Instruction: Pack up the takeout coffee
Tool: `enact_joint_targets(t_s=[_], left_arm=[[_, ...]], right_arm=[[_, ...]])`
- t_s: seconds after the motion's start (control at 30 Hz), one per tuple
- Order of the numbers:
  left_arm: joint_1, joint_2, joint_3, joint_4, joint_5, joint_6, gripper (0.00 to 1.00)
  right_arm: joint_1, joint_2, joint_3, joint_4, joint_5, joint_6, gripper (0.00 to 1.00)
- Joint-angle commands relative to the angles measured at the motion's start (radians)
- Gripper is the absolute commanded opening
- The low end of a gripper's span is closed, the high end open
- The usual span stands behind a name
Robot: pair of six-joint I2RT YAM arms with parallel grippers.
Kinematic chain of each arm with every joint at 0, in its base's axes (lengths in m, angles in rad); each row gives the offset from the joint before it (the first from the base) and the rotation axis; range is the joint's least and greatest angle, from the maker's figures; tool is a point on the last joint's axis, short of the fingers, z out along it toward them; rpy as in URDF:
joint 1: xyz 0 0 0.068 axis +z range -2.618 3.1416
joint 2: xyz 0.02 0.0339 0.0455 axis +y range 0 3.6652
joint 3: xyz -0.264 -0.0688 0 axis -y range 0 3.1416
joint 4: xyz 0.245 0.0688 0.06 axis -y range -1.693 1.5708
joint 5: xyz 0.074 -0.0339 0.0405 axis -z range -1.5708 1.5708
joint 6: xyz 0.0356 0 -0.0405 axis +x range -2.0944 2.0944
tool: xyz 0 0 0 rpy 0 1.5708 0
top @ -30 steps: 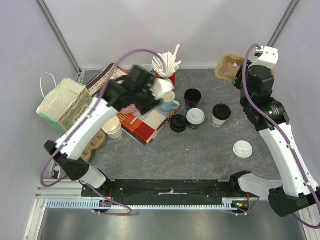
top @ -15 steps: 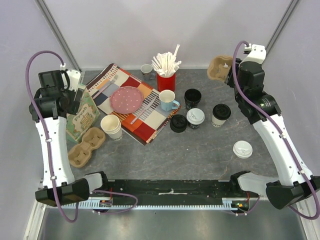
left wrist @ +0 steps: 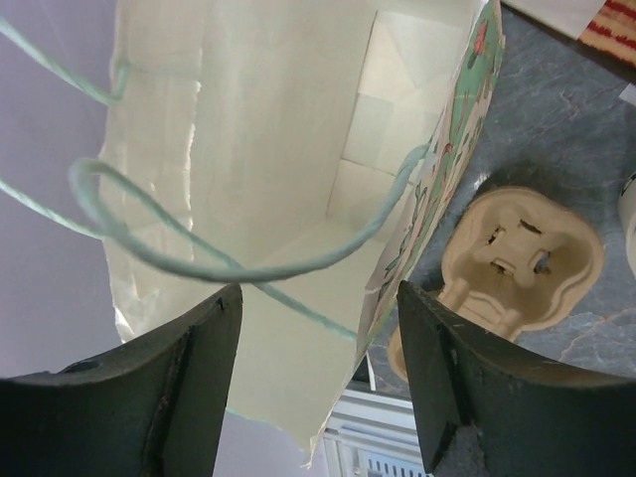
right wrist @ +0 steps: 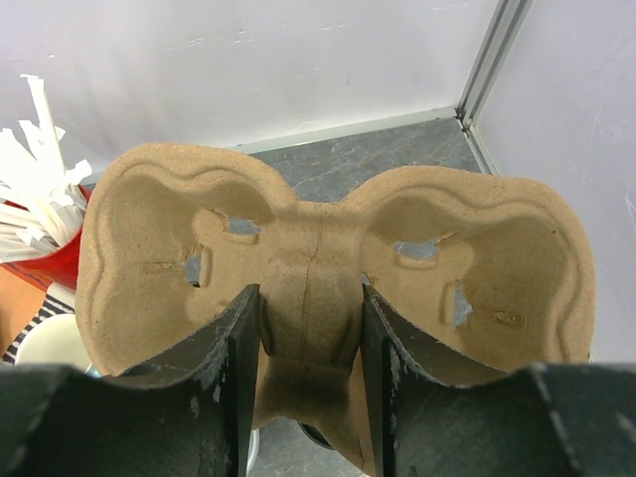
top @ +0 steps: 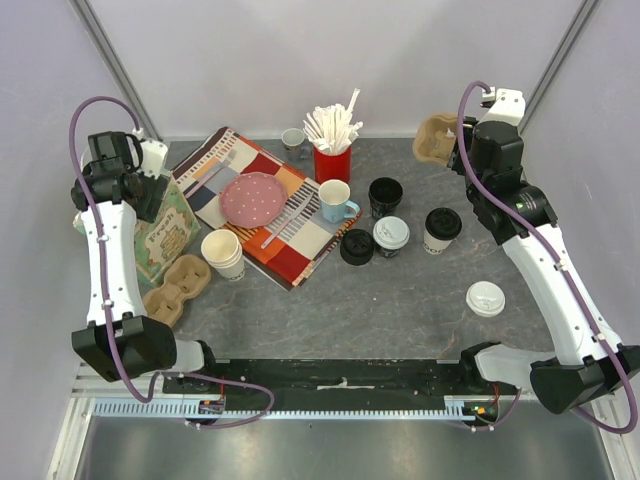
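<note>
The two takeout coffees stand right of centre: a cup with a white lid and a cup with a black lid. My right gripper is raised at the back right, well behind them. It is shut on the middle ridge of a brown pulp cup carrier, which fills the right wrist view with my gripper on its centre. My left gripper is open at the far left, over the mouth of a paper bag. The left wrist view looks into the empty bag past that gripper.
A second pulp carrier lies by the bag and shows in the left wrist view. Stacked paper cups, a pink plate on a patterned mat, a blue mug, a black mug, a loose black lid, a loose white lid and a red stick holder surround them.
My left arm has swung from over the mat to the far left and now hangs over the bag. My right gripper has shifted slightly left with the carrier.
</note>
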Motion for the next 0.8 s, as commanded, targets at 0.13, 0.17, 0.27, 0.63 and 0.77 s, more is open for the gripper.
enact_joint_targets(t_s=[0.13,0.17,0.27,0.63,0.77], left_arm=[[0.034,0.009,-0.027,0.043,0.005,0.059,0.69],[0.039,0.006,-0.029,0.04,0.011,0.062,0.69],[0.046,0.005,-0.047,0.025,0.011,0.074,0.61],[0.05,-0.022,-0.074,-0.021,-0.001,0.105,0.02],[0.049,-0.048,0.007,0.014,-0.026,0.122,0.02]], right_arm=[[-0.001,-0.001,0.033,0.002,0.02,-0.016,0.09],[-0.001,-0.001,0.033,0.002,0.017,-0.016,0.09],[-0.001,0.002,0.033,0.003,0.019,-0.016,0.09],[-0.001,-0.021,0.022,0.003,0.016,-0.015,0.09],[-0.001,-0.027,0.022,0.003,0.009,-0.009,0.09]])
